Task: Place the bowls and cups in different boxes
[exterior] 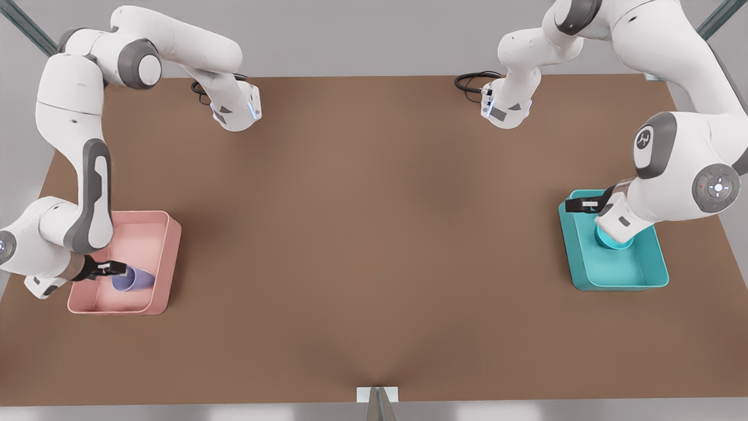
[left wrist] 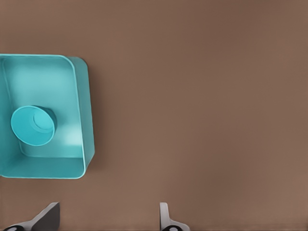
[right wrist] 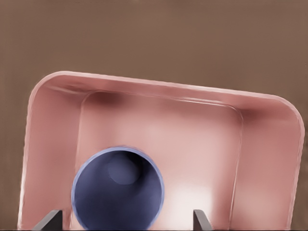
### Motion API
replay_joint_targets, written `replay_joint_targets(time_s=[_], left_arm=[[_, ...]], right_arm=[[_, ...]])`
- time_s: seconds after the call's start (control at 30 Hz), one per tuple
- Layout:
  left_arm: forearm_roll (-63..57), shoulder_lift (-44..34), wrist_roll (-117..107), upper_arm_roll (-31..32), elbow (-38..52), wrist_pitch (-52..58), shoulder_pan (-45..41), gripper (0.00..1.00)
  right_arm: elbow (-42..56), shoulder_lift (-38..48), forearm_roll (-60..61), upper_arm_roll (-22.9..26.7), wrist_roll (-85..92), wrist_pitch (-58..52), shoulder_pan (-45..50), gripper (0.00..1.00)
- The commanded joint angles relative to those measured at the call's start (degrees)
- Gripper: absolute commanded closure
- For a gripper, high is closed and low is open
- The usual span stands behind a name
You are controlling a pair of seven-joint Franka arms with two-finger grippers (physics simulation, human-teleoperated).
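Observation:
The lavender cup (exterior: 135, 279) rests inside the pale pink box (exterior: 170, 245) at the front view's left. My right gripper (exterior: 120, 269) hovers just over it, open. In the right wrist view the cup (right wrist: 118, 190) shows its mouth between the two spread fingertips (right wrist: 48, 220), inside the pink box (right wrist: 269, 144). At the front view's right, the teal bowl (exterior: 613, 241) sits in the teal box (exterior: 619, 282). My left gripper (exterior: 575, 204) hangs open over that box's far corner, holding nothing. The left wrist view shows the bowl (left wrist: 32, 125) in the teal box (left wrist: 83, 96), off to one side of the left gripper (left wrist: 107, 219).
The brown table (exterior: 374, 234) stretches wide between the two boxes. Both arm bases with black cables (exterior: 470, 82) stand at the back edge. A small metal bracket (exterior: 377, 394) sits at the front edge.

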State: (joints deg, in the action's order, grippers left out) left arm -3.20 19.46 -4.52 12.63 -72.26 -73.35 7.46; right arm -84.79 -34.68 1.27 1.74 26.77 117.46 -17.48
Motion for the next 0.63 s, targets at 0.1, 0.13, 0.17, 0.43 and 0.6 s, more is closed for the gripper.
replay_joint_targets(time_s=[0.1, 0.13, 0.17, 0.43, 0.6], left_arm=[[-0.1, 0.1, 4.1, 0.0, 0.0, 0.2, 0.0, 0.0], [-0.1, 0.1, 4.1, 0.0, 0.1, 0.2, 0.2, 0.0], [-0.1, 0.1, 4.1, 0.0, 0.1, 0.2, 0.3, 0.0], [-0.1, -0.2, 4.0, 0.1, 0.1, 0.7, -0.2, 0.0], [0.0, 0.0, 4.2, 0.0, 0.1, 0.7, 0.2, 0.0]], right_arm=[[10.3, 3.5, 4.2, -0.2, -8.0, -25.3, 7.4, 0.01], [10.2, 4.6, 4.3, -0.2, -12.3, -26.4, 10.6, 0.0], [10.2, 5.4, 4.3, -0.2, -15.0, -26.8, 13.2, 0.0], [4.6, 23.1, 1.4, -0.1, -21.1, -34.4, 18.0, 0.0], [3.6, 25.6, 1.4, 0.2, -20.8, -36.7, 17.8, 0.0]])
